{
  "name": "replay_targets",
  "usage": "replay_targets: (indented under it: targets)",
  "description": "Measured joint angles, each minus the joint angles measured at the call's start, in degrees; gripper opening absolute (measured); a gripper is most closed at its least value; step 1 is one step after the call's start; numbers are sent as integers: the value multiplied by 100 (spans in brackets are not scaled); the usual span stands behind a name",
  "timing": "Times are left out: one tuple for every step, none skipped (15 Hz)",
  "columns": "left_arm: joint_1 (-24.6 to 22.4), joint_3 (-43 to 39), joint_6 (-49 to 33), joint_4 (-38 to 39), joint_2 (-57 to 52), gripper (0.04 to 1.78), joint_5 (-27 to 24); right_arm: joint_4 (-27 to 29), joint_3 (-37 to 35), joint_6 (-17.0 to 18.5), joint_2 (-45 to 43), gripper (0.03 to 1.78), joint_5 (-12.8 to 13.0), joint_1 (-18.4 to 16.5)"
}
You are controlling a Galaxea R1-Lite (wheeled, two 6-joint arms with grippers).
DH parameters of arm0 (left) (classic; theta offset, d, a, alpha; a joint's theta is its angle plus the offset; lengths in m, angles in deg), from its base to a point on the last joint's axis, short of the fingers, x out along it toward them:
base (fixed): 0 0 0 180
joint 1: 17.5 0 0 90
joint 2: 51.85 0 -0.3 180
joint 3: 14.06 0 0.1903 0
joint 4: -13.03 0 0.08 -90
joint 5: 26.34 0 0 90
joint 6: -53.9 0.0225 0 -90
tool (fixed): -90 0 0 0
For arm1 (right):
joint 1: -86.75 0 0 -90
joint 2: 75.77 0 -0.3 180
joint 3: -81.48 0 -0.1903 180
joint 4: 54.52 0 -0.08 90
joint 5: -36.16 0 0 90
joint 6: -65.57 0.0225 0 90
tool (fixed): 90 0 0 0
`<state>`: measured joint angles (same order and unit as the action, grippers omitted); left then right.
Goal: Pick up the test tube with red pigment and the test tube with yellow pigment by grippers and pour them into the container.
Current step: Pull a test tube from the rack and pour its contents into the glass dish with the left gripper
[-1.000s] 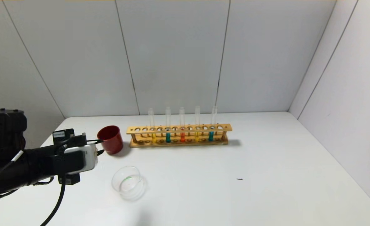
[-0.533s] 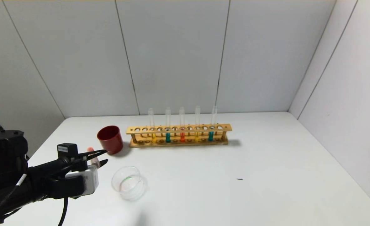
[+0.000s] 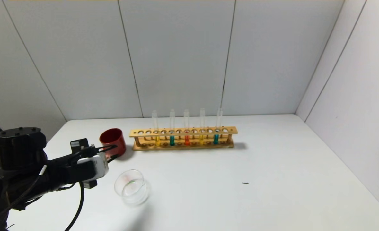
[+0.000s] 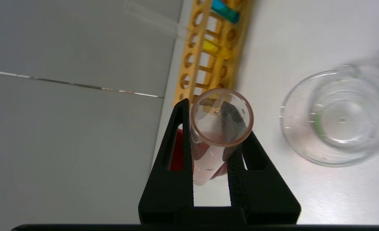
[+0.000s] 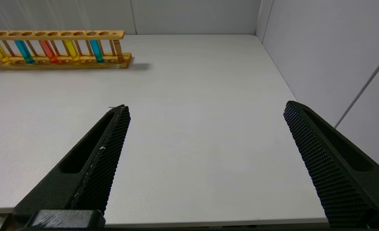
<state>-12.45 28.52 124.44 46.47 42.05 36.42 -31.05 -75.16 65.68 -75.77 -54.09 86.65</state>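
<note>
My left gripper [image 3: 110, 152] is shut on a clear test tube [image 4: 208, 160] with only a faint reddish tinge inside. Its open mouth [image 4: 221, 117] faces the wrist camera and its round end points towards the dark red cup [image 3: 113, 142]. The gripper hangs just left of that cup and behind the clear glass dish [image 3: 138, 195], which also shows in the left wrist view [image 4: 284, 106]. The orange-red tube [image 3: 187, 140] and two yellow tubes [image 3: 157, 141] [image 3: 201, 140] stand in the wooden rack [image 3: 183, 131]. My right gripper [image 5: 205, 107] is open and empty above the table's near right part.
Two teal tubes [image 3: 172, 140] [image 3: 216, 139] also stand in the rack. A small dark speck [image 3: 245, 183] lies on the white table [image 3: 273, 166]. Grey walls close the table at the back and on the right.
The left gripper with its tube dropped back and lower half a second ago, then came forward and to the right beside the red cup. Rack and dish have not moved.
</note>
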Motion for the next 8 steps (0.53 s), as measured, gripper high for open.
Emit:
replay_targets:
  targets:
    - [-79, -11, -11, 372, 227, 34, -27, 0, 0, 0, 0, 175, 0, 0]
    - [-129, -20, -9, 761, 458, 34, -52, 0, 0, 0, 0, 175, 0, 0]
    - [-140, -23, -15, 1104, 627, 34, -74, 1, 0, 0, 0, 175, 2, 0]
    - [-116, -28, -44, 1323, 775, 34, -88, 0, 0, 2, 0, 175, 0, -1]
    - [-96, -30, -48, 1369, 858, 34, -138, 1, 0, 2, 0, 175, 2, -1]
    - [-79, -33, -39, 1375, 907, 34, -236, 1, 0, 0, 0, 175, 2, 0]
    - [-68, -34, 7, 1386, 944, 34, -341, 0, 0, 0, 0, 175, 2, 0]
    - [-63, -39, 77, 1403, 957, 34, -377, 0, 0, -1, 0, 175, 0, 0]
